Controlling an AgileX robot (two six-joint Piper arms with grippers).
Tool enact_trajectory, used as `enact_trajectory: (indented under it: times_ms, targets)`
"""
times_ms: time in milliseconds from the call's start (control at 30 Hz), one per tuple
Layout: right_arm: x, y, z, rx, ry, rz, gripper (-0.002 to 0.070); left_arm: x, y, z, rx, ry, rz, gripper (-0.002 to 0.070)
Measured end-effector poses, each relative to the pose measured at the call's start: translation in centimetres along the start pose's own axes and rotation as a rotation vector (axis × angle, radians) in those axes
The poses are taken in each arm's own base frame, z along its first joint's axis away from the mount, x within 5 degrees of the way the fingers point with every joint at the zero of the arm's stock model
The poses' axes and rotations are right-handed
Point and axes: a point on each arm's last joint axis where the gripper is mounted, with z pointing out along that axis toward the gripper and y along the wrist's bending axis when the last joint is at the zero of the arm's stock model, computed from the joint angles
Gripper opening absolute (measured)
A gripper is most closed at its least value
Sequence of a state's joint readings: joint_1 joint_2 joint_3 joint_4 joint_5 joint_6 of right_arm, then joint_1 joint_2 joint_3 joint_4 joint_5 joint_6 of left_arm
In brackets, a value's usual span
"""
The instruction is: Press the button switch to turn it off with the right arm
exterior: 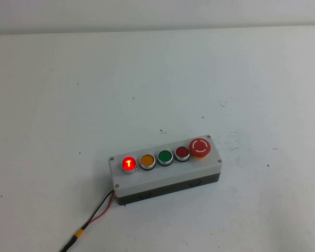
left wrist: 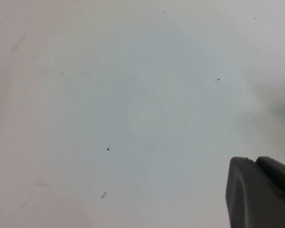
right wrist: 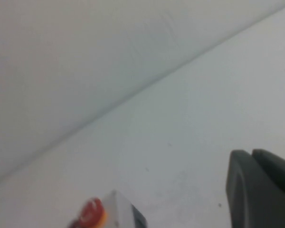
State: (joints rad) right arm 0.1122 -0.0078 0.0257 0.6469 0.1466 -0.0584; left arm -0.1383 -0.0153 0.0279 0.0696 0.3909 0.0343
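The button switch (exterior: 128, 164) is a small round red pushbutton, glowing, at the left end of a row of five on a grey box (exterior: 168, 181) in the middle of the table. My right gripper (right wrist: 251, 152) shows only in the right wrist view, fingers together and empty, above the table well away from the box; that view catches just the box's end with the big red mushroom button (right wrist: 91, 213). My left gripper (left wrist: 253, 160) shows only in the left wrist view, shut and empty over bare table. Neither arm appears near the box in the high view.
On the box, after the glowing button, come an orange button (exterior: 147, 161), a green one (exterior: 165, 157), a darker red one (exterior: 182, 153) and the mushroom button (exterior: 200, 147). Red and black wires (exterior: 97, 212) run from the box's left end toward the table's front edge.
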Motion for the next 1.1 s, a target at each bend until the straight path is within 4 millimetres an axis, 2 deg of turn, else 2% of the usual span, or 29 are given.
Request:
enact_trajectory:
  times_ms: [133,300,433,500,600,733,933,1033,1100]
  targets:
    - [-0.9,0.0,0.0,-0.013,-0.104,0.2,-0.0016,0.0,0.0,0.0,0.0,0.0,0.0,-0.0002]
    - [-1.0,0.1,-0.1,-0.028,-0.104,0.358,-0.0016,0.0,0.0,0.0,0.0,0.0,0.0,-0.0002]
    - [-1.2,1.4,-0.2,-0.081,-0.012,0.349,-0.0016,0.0,0.0,0.0,0.0,0.0,0.0,-0.0002]
    - [-2.5,2.9,-0.1,-0.104,0.05,0.306,-0.0016,0.0,0.0,0.0,0.0,0.0,0.0,-0.0002]
    - [-4.4,5.3,0.8,-0.107,0.238,0.191,-0.0016,0.0,0.0,0.0,0.0,0.0,0.0,-0.0002]
    - [-7.1,7.8,3.6,-0.054,0.535,0.025,-0.0016,0.0,0.0,0.0,0.0,0.0,0.0,-0.0002]
    - [-10.9,9.3,10.3,0.041,0.836,-0.172,-0.0016,0.0,0.0,0.0,0.0,0.0,0.0,-0.0002]
    - [-11.4,10.5,13.6,0.034,0.927,-0.249,-0.0016,0.0,0.0,0.0,0.0,0.0,0.0,-0.0002]
    - [-11.0,11.7,15.8,0.028,0.984,-0.308,-0.0016,0.0,0.0,0.0,0.0,0.0,0.0,-0.0002]
